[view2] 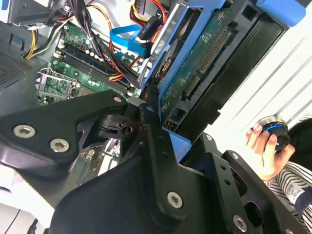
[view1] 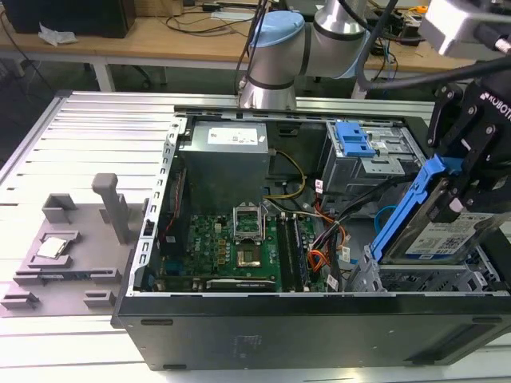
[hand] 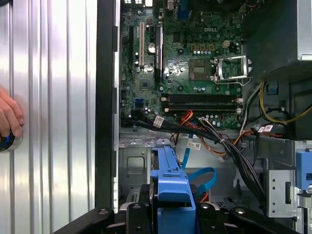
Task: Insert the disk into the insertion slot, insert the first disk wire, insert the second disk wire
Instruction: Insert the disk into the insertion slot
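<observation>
My gripper (view1: 453, 199) is shut on the disk (view1: 445, 237), a silver drive with a white-and-blue label in a bright blue carrier (hand: 171, 181). I hold it tilted just above the insertion slot (view1: 427, 281), the silver perforated cage at the exterior view's right end of the open computer case. In the second wrist view the disk's green underside (view2: 204, 53) runs between my black fingers (view2: 156, 146). The second disk wire (hand: 204, 176) curls as a light-blue loop beside the cage. The first disk wire (view1: 319, 259), an orange-red bundle, lies loose near the motherboard.
A grey cage with a blue latch (view1: 357, 144) sits behind the disk, beyond thick black cable bundles (hand: 229, 151). The motherboard (view1: 231, 247) and power supply (view1: 227, 159) fill the case. A person's hand (view2: 265, 146) rests on a round knob outside the case. Grey fixtures (view1: 64, 247) stand at the exterior view's left.
</observation>
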`<state>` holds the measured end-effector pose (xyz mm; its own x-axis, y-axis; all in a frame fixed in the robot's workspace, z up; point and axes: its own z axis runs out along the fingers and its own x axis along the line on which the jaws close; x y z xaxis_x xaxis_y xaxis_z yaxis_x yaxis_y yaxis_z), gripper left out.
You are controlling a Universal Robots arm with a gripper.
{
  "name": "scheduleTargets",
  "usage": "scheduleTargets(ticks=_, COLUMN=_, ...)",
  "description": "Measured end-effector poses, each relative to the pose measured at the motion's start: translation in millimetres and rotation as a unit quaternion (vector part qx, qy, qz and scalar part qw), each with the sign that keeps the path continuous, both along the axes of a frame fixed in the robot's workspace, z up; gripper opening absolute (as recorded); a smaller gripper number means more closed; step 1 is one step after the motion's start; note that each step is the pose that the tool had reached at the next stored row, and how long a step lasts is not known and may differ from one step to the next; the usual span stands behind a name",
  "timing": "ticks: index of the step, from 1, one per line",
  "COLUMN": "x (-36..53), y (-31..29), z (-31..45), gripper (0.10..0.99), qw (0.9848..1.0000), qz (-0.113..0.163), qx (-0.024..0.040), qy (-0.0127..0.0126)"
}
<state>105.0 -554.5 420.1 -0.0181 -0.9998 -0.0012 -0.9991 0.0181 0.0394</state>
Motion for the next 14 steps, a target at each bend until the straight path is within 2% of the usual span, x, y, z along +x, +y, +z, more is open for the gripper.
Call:
scheduleTargets(ticks=7, x=0.0, y=0.0, z=-13.7, gripper=0.365, qw=1.0000, qz=0.000, qx=0.0000, qy=0.0001)
scheduleTargets(ticks=10, x=0.0, y=0.0, z=-23.4, gripper=0.365, qw=1.0000, qz=0.000, qx=0.0000, qy=0.0001)
scheduleTargets(ticks=14, x=0.0, y=0.0, z=-30.4, gripper=0.365, qw=1.0000, qz=0.000, qx=0.0000, qy=0.0001)
